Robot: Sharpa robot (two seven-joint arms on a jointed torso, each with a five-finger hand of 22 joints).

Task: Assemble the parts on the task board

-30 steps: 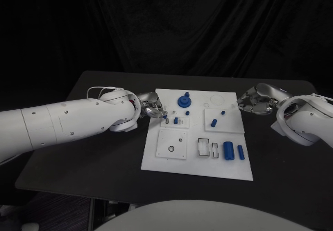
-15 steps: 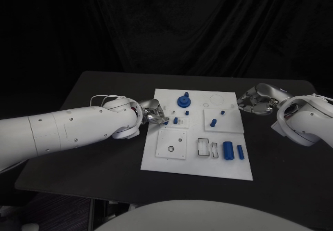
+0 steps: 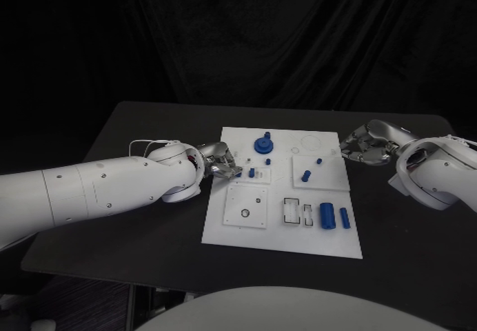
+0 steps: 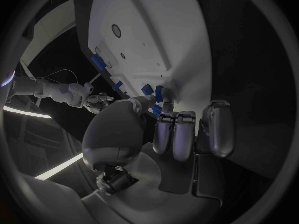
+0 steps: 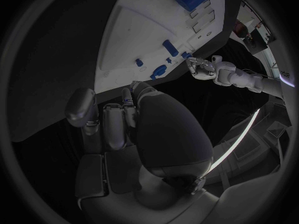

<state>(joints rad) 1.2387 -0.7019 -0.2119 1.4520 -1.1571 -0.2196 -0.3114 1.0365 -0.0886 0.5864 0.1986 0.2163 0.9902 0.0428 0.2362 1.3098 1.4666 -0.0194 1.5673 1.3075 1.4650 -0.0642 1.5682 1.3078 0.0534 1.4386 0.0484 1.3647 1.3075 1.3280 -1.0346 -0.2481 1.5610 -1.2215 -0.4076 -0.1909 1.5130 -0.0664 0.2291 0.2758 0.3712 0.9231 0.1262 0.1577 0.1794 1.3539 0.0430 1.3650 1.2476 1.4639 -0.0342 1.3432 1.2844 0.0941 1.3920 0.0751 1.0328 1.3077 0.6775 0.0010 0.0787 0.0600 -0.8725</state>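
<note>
Starting from the task board [image 3: 260, 234], we find it flat in the middle of the worktop [image 3: 149, 227], its long axis running away from the robot and skewed a little, so the far end leans towards the robot's left. The two long blue parts [image 3: 326, 215] lie in the near right area, their long axes parallel to the board's long side. A round-based blue part [image 3: 265, 144] stands upright near the far edge. Small blue pegs [image 3: 251, 172] stand upright in the sub-plates between.

Against the picture of a second ago, we note that the left arm has shifted towards the robot along the board's left edge. The left robot hand [image 3: 222, 165] now sits beside the small sub-plate that carries the pegs. Only a small blue part at the left fingertips has changed place, to the small sub-plate's left slot. We judge that the robot is lining up on these pegs and that no insertion is complete.

The left wrist view shows the fingertips [image 4: 168, 107] close together at the board edge. We cannot tell whether they pinch a part.

The right robot hand [image 3: 362, 147] hovers just off the board's far right edge, as before. Its fingers are drawn in, with nothing visible between them.
</note>
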